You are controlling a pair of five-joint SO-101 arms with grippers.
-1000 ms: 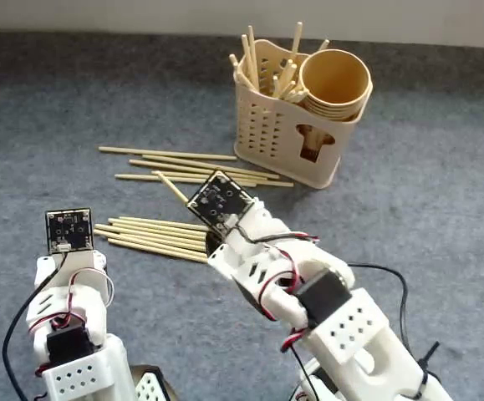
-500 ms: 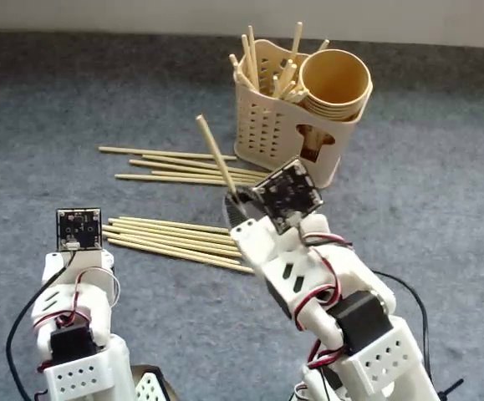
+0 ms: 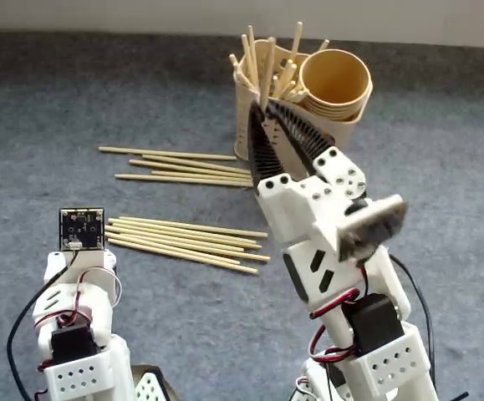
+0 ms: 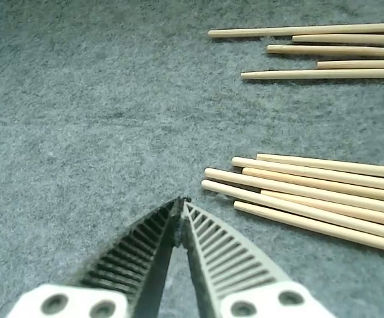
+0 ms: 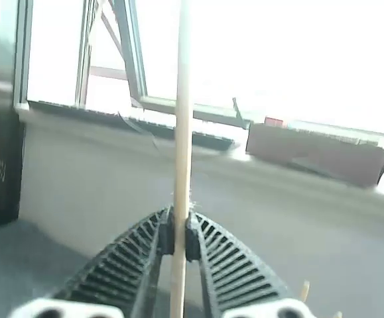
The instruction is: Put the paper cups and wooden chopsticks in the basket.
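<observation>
Right wrist view: my right gripper (image 5: 180,228) has its jaws pressed together on one wooden chopstick (image 5: 182,99). The stick runs straight up between the ribbed fingers (image 5: 145,258) and extends past them both above and below. Behind it I see a pale wall (image 5: 79,172) and bright windows (image 5: 59,46).

From the high view, my right gripper (image 3: 265,109) is raised off the table and points toward the basket (image 3: 346,127). The chopstick (image 3: 268,71) stands nearly upright against the basket's left compartment. I cannot tell whether its lower end is inside the rim or in front of it. Other sticks (image 3: 248,52) lean in that compartment, fanned out above the rim. The stacked paper cups (image 3: 335,79) sit in the right compartment, mouths up.

My left gripper (image 4: 180,204) has its jaws together on nothing, with the tips touching, low over the grey carpet (image 4: 79,119). Just beside the tips lies the nearer bundle (image 4: 311,199) of chopsticks, side by side and flat. The farther bundle (image 4: 324,50) lies apart from it, also flat.

In the high view the nearer bundle (image 3: 183,238) lies between my two arms. The farther bundle (image 3: 179,167) lies between it and the basket.
</observation>
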